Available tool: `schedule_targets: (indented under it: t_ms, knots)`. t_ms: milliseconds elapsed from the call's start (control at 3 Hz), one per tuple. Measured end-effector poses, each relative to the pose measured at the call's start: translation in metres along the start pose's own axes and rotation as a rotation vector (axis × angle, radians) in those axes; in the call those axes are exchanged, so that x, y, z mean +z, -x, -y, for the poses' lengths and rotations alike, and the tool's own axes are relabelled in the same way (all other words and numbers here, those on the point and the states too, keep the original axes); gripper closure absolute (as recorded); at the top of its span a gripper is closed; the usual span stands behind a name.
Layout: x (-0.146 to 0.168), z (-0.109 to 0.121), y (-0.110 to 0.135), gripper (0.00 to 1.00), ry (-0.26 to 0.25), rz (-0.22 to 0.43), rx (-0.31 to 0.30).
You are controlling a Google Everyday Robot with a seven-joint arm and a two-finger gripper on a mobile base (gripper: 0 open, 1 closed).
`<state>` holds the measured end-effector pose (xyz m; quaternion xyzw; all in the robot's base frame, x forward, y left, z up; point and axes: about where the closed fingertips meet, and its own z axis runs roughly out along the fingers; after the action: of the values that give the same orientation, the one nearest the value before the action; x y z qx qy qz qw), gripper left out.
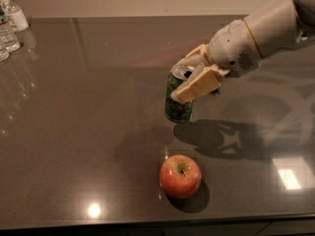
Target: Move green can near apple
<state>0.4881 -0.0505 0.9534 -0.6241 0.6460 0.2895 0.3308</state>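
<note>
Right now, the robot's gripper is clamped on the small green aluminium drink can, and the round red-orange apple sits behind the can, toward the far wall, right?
No. The camera view shows the gripper shut on the small green aluminium can, but the round red-orange apple lies in front of it, nearer the camera.

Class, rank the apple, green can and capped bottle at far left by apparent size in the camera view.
Apple and green can, gripped by the gripper behind the apple: too alike to rank.
Bottle: smallest, but farthest, so unsure.
</note>
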Motion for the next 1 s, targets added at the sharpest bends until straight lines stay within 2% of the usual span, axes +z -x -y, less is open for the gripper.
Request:
schedule_targets:
  t_ms: [333, 667, 1000]
  knots:
    - [-0.003, -0.018, -0.012, 1.00, 0.010, -0.008, 0.017]
    - [0.005, -0.030, -0.017, 1.00, 0.031, -0.018, 0.011]
    - [0.015, -0.035, -0.018, 1.00, 0.024, -0.031, -0.017]
